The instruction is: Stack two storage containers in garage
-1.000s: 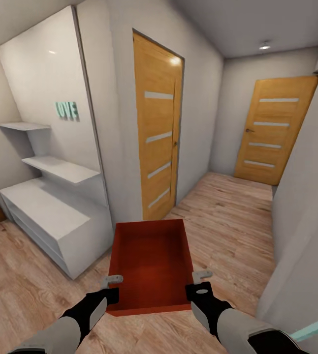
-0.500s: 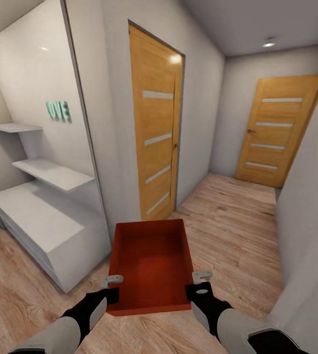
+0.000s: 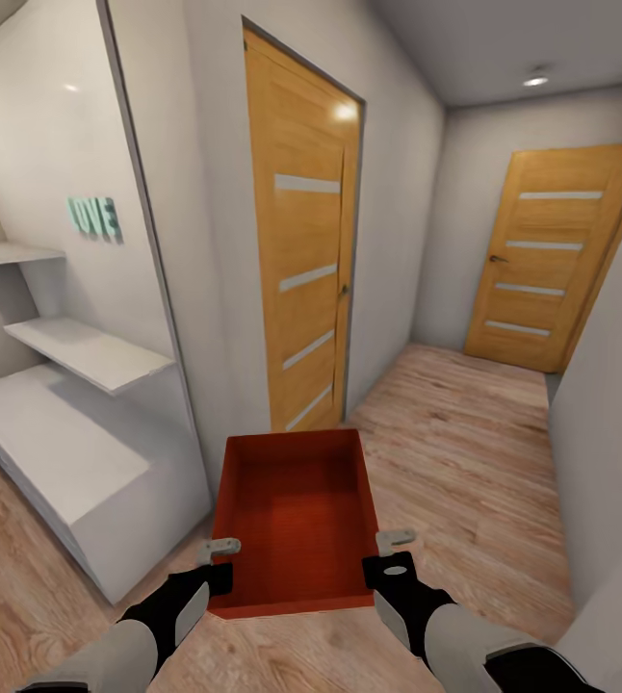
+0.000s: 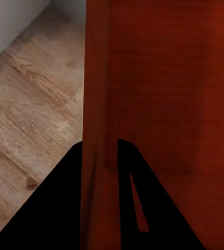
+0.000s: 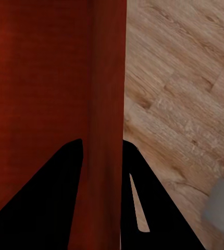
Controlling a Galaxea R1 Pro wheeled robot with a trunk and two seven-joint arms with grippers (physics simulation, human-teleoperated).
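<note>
One container [image 3: 294, 515] is in view, red-orange, open side up, carried level in front of the robot above the wood floor [image 3: 465, 452]. It sits just short of the nearer door [image 3: 301, 250] and beside the white cabinet [image 3: 80, 462].

Left end effector [image 3: 222, 563]: closed onto the container's left wall near its near corner. The left wrist view shows the wall [image 4: 99, 104] running between the two dark fingers [image 4: 49, 208], one inside the box and one outside. Right end effector [image 3: 388, 556]: closed likewise on the right wall; the right wrist view shows that wall [image 5: 107, 104] pinched between its fingers [image 5: 44, 203].

Assessment of the hold: gripping opposite walls at matching points keeps the box balanced and flat, and keeps it ahead of the trunk where the head camera can watch it. Both holds are near the corners closest to the robot, so the far end overhangs unsupported; a slip at either side would tip it.

Count: one container, two end effectors, two orange doors, the second [image 3: 552, 260] at the hallway's far end, beyond the nearer door. Two white shelves [image 3: 85, 351] hang above the cabinet, with teal letters [image 3: 94, 218] on the wall.

Stage, as judged: transit through the hallway. No concrete floor is in sight, so placing is not yet due.
</note>
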